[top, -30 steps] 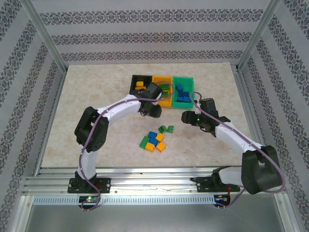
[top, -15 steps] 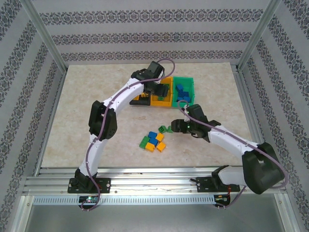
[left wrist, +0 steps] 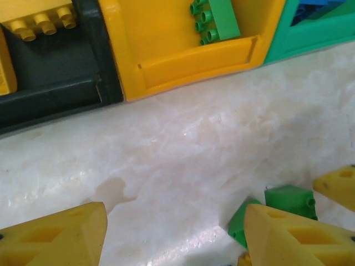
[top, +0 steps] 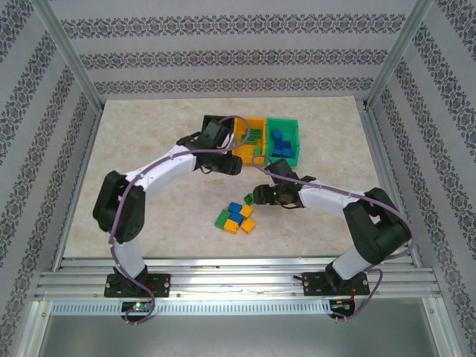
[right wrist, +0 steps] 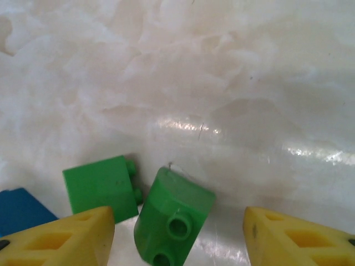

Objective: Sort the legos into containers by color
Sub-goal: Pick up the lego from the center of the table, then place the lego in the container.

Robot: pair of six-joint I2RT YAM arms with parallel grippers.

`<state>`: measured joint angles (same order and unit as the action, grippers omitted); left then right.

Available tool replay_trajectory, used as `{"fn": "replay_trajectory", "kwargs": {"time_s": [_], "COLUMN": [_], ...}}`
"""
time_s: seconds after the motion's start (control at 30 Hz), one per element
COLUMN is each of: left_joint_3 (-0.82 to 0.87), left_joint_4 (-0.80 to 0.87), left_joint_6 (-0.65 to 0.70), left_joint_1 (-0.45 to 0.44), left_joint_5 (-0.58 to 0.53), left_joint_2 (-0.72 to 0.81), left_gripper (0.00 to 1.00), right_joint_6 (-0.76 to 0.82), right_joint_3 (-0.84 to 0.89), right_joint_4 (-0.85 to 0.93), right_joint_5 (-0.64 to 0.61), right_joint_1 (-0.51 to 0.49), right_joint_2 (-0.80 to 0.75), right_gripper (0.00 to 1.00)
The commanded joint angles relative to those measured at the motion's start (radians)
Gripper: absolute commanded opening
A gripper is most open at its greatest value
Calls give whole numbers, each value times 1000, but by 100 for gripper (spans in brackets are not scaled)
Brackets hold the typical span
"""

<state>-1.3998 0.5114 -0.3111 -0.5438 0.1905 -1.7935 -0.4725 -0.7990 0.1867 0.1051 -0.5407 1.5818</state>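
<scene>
The containers stand in a row at the back: black (top: 210,123), yellow-orange (top: 249,135), green (top: 283,138). The yellow-orange container (left wrist: 183,55) holds a green lego (left wrist: 219,19), and the black container (left wrist: 55,72) holds a yellow lego (left wrist: 41,19). My left gripper (top: 229,163) hangs open and empty just in front of them, over bare table (left wrist: 175,233). My right gripper (top: 258,195) is open, low over two green legos. The rounded lego (right wrist: 172,216) lies between its fingers, untouched; the square lego (right wrist: 102,188) sits beside the left finger (right wrist: 61,238).
A loose pile of blue, yellow and green legos (top: 236,218) lies mid-table, just near-left of my right gripper. A blue lego (right wrist: 19,210) shows at the right wrist view's left edge. Blue legos fill the green container. Frame posts and patterned walls ring the table.
My left arm reached over the containers, then drew back to their front edge. My right gripper slid left and down onto the two green legos.
</scene>
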Motion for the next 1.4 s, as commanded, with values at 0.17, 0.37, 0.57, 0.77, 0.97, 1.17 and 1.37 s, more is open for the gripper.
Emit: {"fn": "replay_trajectory", "kwargs": {"time_s": [0.17, 0.37, 0.57, 0.77, 0.97, 1.17, 1.37], "left_joint_3": [216, 305, 356, 404, 426, 433, 429], "left_joint_4": [-169, -203, -247, -342, -372, -390, -381], "left_joint_6": [-53, -77, -115, -167, -205, -205, -192], "left_joint_1": [-7, -6, -7, -7, -15, -55, -79], "left_joint_5": [32, 28, 62, 142, 178, 212, 202], "left_joint_2": [107, 146, 170, 190, 194, 187, 187], "left_gripper": [66, 66, 66, 66, 66, 65, 65], "right_joint_6": [13, 5, 25, 42, 39, 38, -7], "right_joint_3": [-75, -60, -100, -248, -475, -733, -728], "right_joint_4": [34, 26, 40, 37, 43, 87, 35], "right_joint_5": [5, 4, 16, 91, 170, 207, 255], "right_joint_1": [3, 5, 30, 103, 162, 202, 218], "right_joint_2": [113, 105, 52, 80, 219, 380, 376], "right_gripper": [51, 28, 28, 28, 30, 45, 60]}}
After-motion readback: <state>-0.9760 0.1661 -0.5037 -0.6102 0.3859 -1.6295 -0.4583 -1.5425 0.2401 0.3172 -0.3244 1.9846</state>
